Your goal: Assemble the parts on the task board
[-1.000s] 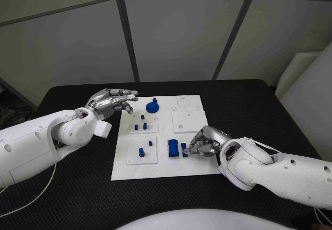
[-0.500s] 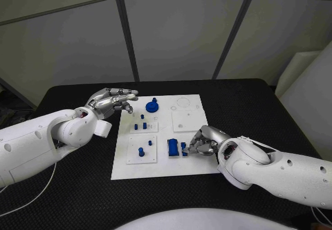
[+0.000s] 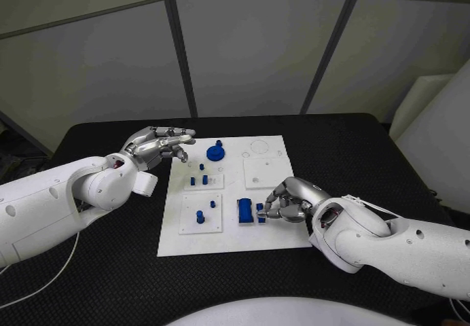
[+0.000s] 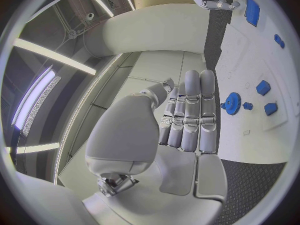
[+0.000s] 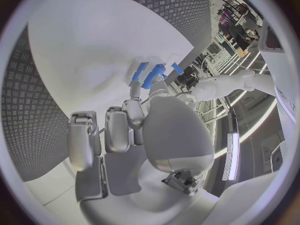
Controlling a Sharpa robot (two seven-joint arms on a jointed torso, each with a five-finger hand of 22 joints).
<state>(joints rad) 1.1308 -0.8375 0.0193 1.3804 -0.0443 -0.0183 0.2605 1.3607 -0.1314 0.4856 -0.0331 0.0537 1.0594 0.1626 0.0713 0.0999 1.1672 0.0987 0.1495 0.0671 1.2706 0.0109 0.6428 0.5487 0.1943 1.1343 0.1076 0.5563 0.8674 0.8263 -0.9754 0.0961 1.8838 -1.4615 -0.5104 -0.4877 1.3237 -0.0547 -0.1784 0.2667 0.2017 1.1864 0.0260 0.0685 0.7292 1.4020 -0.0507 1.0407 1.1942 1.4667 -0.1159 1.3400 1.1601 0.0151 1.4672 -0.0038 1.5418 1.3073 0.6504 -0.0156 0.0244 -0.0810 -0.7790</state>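
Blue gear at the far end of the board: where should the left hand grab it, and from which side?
Take the blue gear by the raised hub at its centre, coming straight down from above. It lies flat on the task board, so its toothed rim probably offers little to pinch, while the hub stands up. The left hand hovers beside it, holding nothing.

A black table (image 3: 117,285) stands before grey wall panels (image 3: 255,54).
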